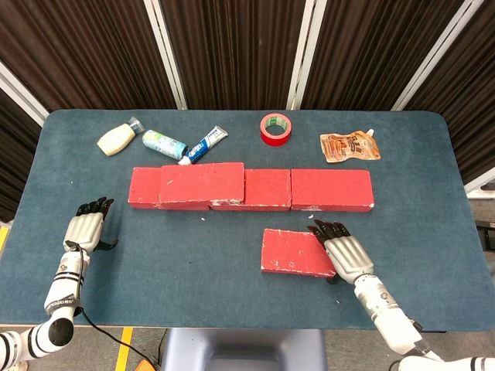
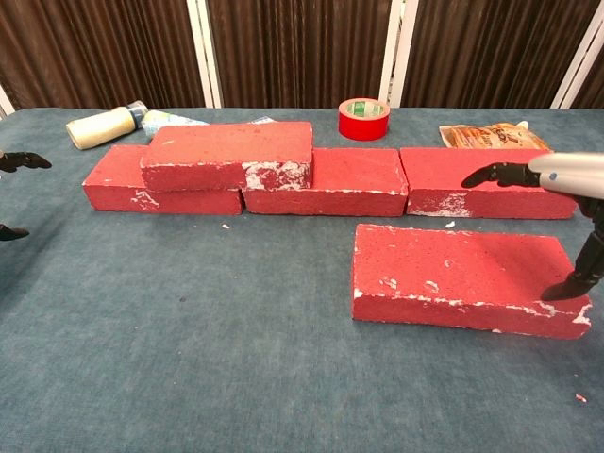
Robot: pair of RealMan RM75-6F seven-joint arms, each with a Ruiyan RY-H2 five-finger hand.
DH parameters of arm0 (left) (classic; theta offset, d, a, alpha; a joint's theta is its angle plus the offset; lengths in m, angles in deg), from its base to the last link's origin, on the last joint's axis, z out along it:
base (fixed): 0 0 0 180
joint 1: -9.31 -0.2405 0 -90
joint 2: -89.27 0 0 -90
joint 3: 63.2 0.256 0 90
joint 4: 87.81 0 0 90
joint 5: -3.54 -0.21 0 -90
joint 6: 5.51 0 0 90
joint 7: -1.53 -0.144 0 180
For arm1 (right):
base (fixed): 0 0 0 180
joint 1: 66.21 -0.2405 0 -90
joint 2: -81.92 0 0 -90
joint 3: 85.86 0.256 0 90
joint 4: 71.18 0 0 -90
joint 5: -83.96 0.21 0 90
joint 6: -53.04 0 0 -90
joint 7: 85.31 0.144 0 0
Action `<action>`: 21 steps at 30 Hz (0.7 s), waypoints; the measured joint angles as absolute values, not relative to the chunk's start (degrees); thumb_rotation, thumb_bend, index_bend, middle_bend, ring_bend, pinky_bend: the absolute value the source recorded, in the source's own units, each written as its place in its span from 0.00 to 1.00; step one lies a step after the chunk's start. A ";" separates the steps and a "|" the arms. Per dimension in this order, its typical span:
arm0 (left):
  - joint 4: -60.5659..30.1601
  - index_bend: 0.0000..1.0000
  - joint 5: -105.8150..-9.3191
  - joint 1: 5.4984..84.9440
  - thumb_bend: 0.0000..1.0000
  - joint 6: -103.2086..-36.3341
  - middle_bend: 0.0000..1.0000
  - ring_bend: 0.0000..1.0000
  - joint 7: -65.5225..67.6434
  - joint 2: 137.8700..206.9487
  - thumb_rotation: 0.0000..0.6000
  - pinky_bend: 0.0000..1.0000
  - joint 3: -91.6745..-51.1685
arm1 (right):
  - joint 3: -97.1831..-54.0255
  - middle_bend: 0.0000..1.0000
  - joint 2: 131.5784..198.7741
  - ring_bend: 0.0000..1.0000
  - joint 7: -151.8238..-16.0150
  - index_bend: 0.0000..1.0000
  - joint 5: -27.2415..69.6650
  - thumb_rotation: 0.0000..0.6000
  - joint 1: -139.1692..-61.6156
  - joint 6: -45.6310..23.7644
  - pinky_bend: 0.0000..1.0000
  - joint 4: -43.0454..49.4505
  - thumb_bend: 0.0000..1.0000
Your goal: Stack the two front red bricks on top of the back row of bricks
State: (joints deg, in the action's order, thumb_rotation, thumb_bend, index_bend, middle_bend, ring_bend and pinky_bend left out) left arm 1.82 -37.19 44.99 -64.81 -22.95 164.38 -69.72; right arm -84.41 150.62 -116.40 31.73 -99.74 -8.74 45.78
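Note:
Three red bricks make the back row [image 1: 267,188] [image 2: 326,175] across the table's middle. A fourth red brick [image 1: 201,183] [image 2: 228,151] lies on top of the row's left part. One red brick [image 1: 294,251] [image 2: 453,274] lies flat in front, right of centre. My right hand [image 1: 346,256] [image 2: 566,175] hovers over this brick's right end. Its fingers [image 2: 495,175] are spread above the top and the thumb [image 2: 571,283] is down by the near right corner, so it does not grip. My left hand [image 1: 85,229] rests apart at the left, holding nothing.
Along the back of the blue table [image 1: 193,263] lie a cream bottle [image 1: 116,140], two tubes [image 1: 164,143] [image 1: 205,144], a red tape roll [image 1: 276,128] [image 2: 364,117] and an orange pouch [image 1: 349,146].

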 measured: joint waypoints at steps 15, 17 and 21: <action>-0.28 0.00 -35.89 45.34 0.27 -63.38 0.00 0.00 -23.78 165.57 1.00 0.03 -70.14 | -83.61 0.00 155.34 0.00 -113.43 0.00 35.37 1.00 -101.67 -4.81 0.00 37.99 0.00; -0.33 0.00 -35.89 45.30 0.27 -63.17 0.00 0.00 -23.65 165.50 1.00 0.03 -70.17 | -83.48 0.00 155.67 0.00 -113.48 0.00 35.99 1.00 -102.10 -4.39 0.00 37.67 0.00; -0.33 0.00 -35.79 45.11 0.27 -63.04 0.00 0.00 -23.44 165.31 1.00 0.03 -70.20 | -83.35 0.00 156.42 0.00 -113.79 0.00 37.22 1.00 -103.14 -3.46 0.00 36.97 0.00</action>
State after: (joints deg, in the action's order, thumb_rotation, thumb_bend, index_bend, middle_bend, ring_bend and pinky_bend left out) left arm -0.33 -35.79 45.11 -63.04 -23.44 165.31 -70.20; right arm -83.35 156.42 -113.79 37.22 -103.14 -3.46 36.97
